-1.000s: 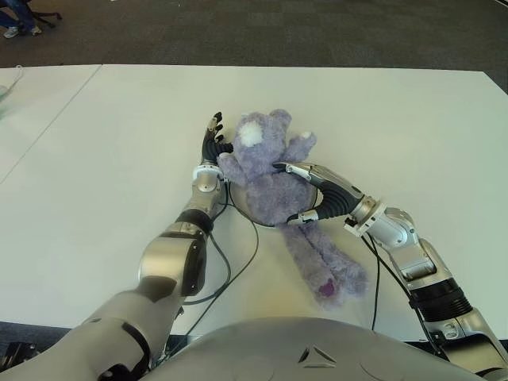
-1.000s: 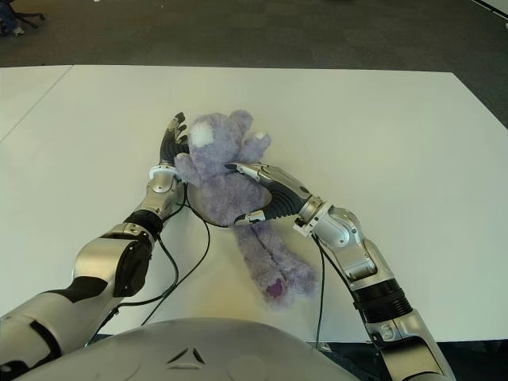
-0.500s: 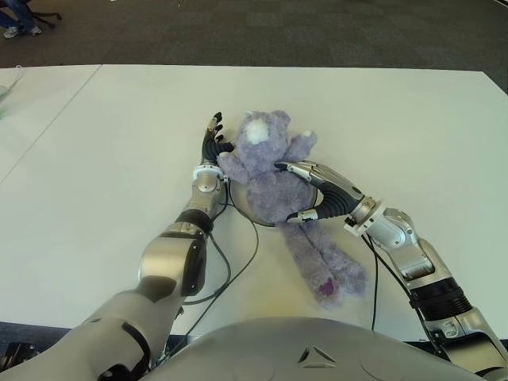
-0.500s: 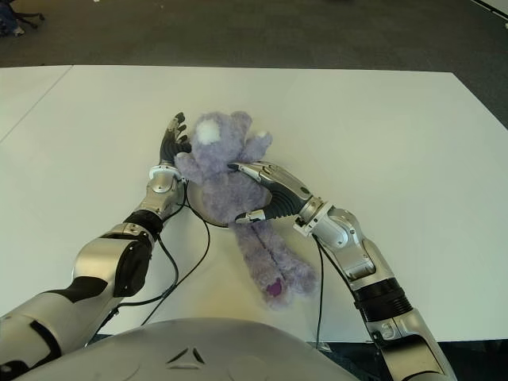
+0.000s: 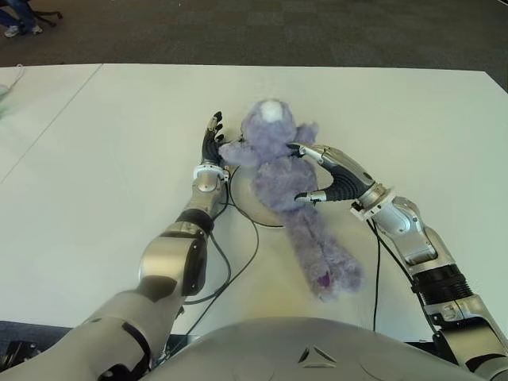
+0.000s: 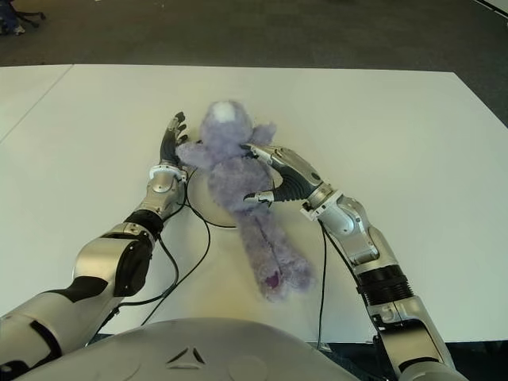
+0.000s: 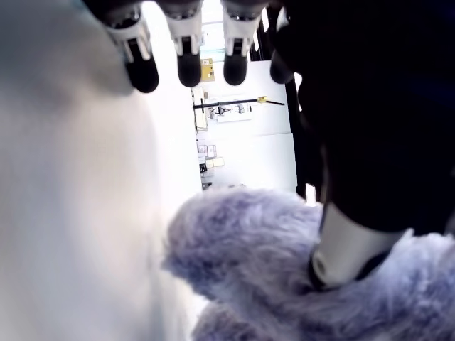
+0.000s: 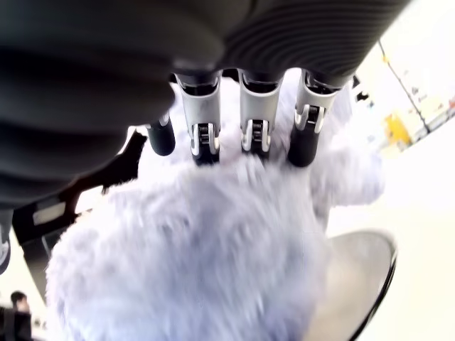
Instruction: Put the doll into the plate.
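Observation:
A purple plush doll is being let go at its torso by my right hand, fingers over its chest and thumb on its lower belly. Its head lies toward the far side, and its legs trail down onto the white table. Beneath the torso lies a white plate with a dark rim, partly hidden by the doll. My left hand stands at the plate's left edge with its fingers straight, the thumb against the doll's arm. The right wrist view shows fingers sunk in the fur and the plate below.
Black cables loop over the table between the plate and my body. A seam divides this table from another on the left. Dark carpet lies past the far edge, with a person's feet at the top left.
My right hand has moved up and away from me. The doll's torso and head have shifted toward the far side. The left hand has hardly moved.

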Controlling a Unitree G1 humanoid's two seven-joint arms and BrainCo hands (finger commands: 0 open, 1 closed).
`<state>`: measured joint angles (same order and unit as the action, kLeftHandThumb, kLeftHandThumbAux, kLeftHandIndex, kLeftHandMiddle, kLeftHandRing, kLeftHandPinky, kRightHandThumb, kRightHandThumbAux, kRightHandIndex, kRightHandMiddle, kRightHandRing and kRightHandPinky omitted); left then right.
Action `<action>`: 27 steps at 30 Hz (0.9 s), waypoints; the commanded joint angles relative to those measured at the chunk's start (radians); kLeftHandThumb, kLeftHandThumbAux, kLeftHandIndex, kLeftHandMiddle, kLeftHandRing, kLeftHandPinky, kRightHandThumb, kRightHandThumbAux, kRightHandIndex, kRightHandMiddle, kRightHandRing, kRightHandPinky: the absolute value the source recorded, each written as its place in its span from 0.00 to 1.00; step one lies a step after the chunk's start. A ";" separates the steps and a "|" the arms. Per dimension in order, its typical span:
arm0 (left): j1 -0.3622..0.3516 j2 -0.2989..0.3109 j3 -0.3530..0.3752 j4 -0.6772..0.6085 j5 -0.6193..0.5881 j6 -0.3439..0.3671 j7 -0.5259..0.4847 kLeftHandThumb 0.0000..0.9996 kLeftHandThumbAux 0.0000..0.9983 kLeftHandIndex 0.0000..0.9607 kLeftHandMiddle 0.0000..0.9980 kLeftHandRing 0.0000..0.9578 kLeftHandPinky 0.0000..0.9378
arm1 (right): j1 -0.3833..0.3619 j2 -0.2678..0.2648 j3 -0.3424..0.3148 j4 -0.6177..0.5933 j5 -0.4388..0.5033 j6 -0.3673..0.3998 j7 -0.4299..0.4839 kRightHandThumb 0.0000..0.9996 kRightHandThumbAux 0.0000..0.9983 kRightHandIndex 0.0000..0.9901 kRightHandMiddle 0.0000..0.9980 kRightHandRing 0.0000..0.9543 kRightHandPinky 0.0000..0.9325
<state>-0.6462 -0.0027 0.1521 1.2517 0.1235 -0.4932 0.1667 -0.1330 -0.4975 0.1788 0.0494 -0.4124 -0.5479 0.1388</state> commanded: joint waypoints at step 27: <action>0.167 -0.054 -0.008 0.112 0.003 0.111 -0.022 0.00 0.78 0.04 0.06 0.08 0.11 | -0.229 0.108 -0.325 0.138 0.805 0.286 0.249 0.23 0.44 0.00 0.00 0.00 0.00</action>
<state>-0.6472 -0.0050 0.1446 1.2515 0.1248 -0.4933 0.1661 -0.3591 -0.4265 -0.1192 0.1821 0.2736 -0.3626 0.3284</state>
